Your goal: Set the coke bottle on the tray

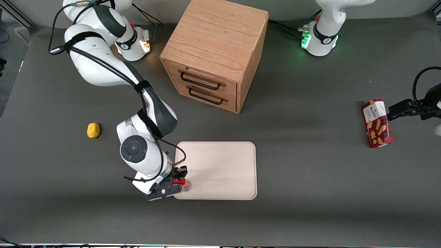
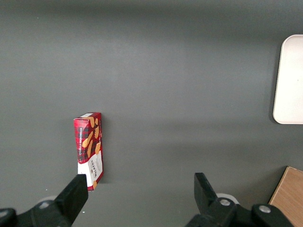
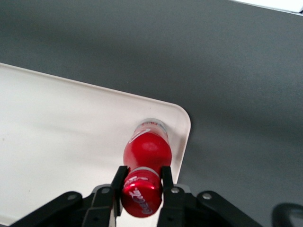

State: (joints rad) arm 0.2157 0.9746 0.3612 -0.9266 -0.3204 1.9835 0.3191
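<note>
Pincer [image 3: 142, 183] clamped on coke bottle [image 3: 147, 150] at its capped neck — bottle over tray [image 3: 57, 127] corner, near the rim

The coke bottle [image 3: 147, 153] is bright red with a glossy red cap, a scrap of white script near its clear base. It sits over a corner of the tray [image 1: 224, 165], a plain pale cream-pink with no pattern. The gripper [image 3: 142, 182] clasping the bottle's neck is black; the arm above it is white with dark grey joints. Near the tray lies a yellow lump [image 1: 93, 130]. Closer to the tray stands a light oak drawer cabinet [image 1: 215, 51] with black handles. The table [image 1: 310, 189] is flat dark grey.
</note>
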